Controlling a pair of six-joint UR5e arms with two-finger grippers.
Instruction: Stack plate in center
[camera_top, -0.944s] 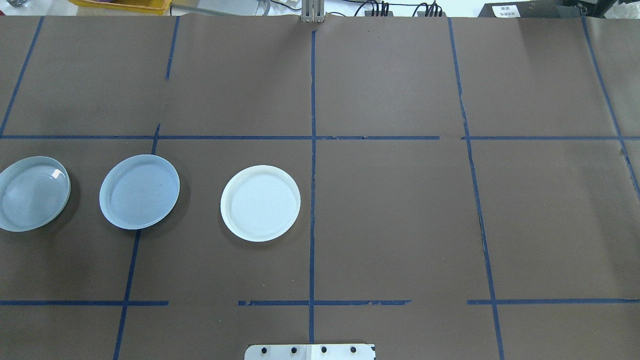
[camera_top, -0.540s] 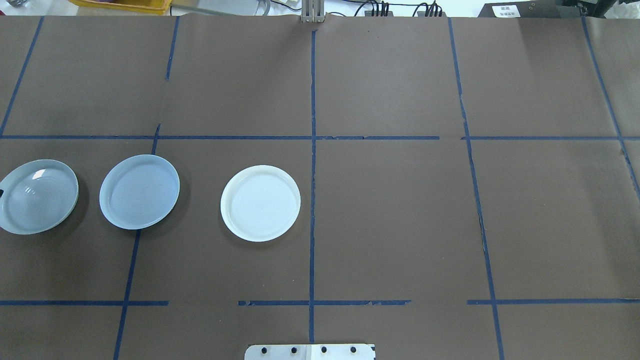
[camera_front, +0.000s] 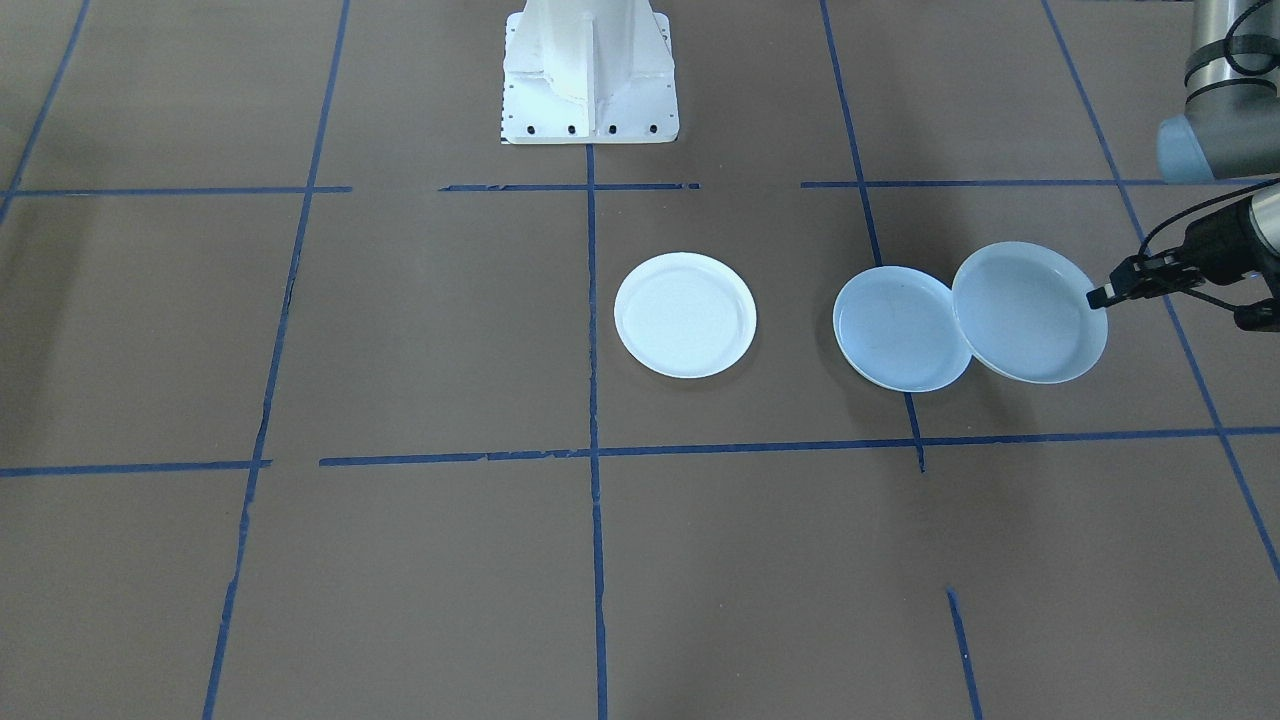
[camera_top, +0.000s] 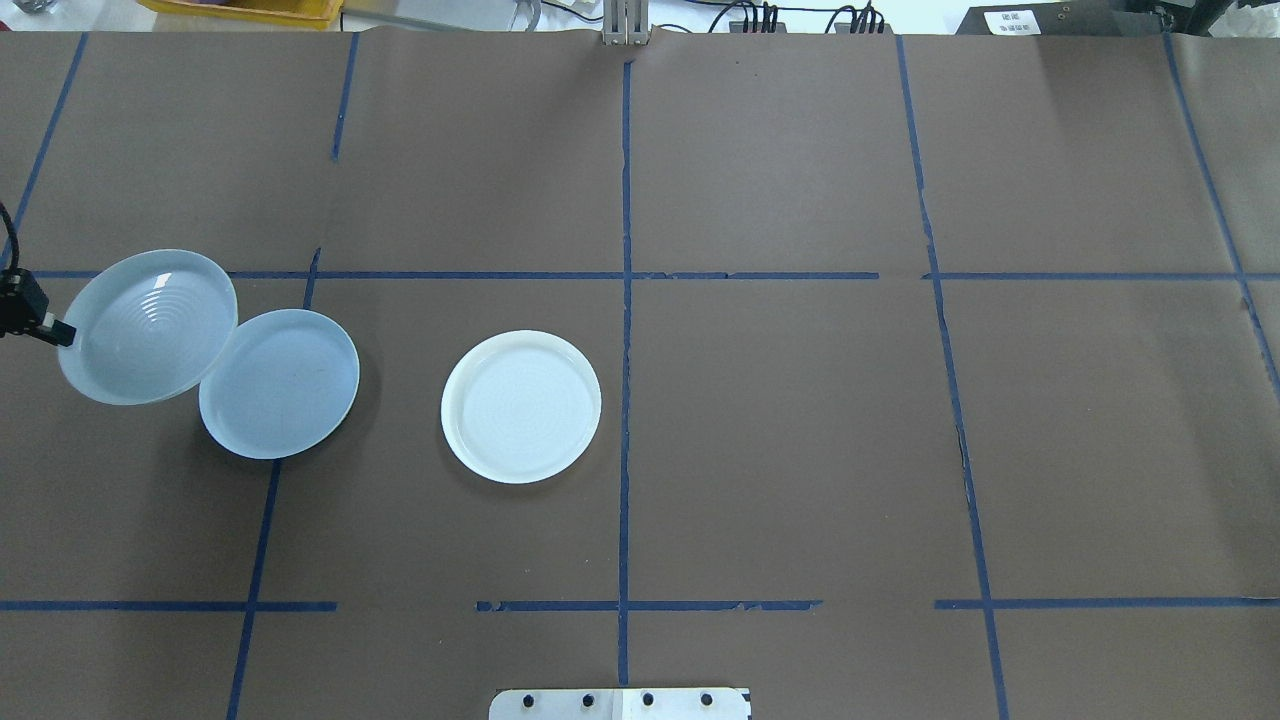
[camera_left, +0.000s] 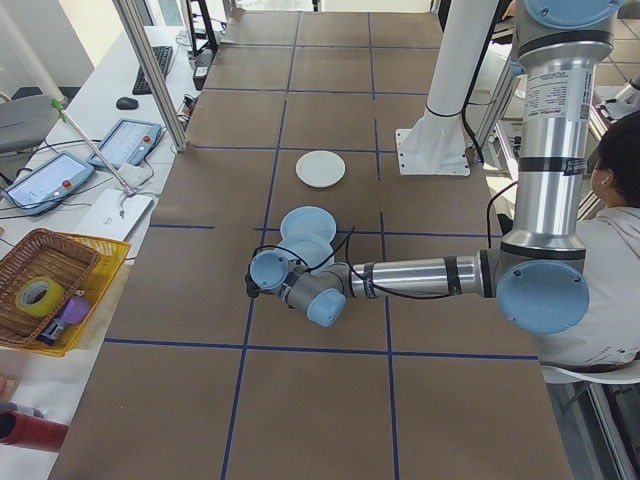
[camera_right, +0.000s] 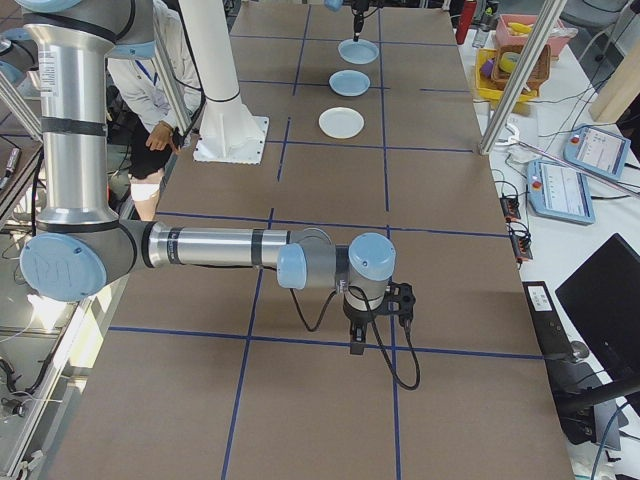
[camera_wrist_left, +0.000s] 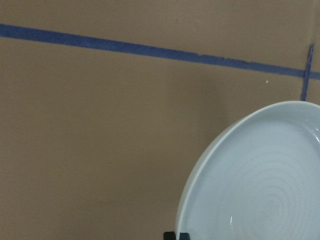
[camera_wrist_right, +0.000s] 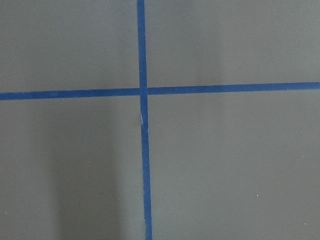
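Carry step in hand — left tool (camera_top: 62, 334) clamped on the far-left rim of the ringed pale-blue round plate (camera_top: 148, 326), lifted, overlapping the smooth pale-blue shallow plate (camera_top: 285, 385) on the bench. Next: shift right, centre, lower. Right tool (camera_right: 375, 322): empty.

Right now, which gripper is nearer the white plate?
Left. The left gripper holds the ringed plate just beyond the plain blue plate, two plates from the white plate. The right gripper hangs far off over bare table.

text: none legible | white label (camera_top: 1010, 20) on black box: perhaps print, blurred
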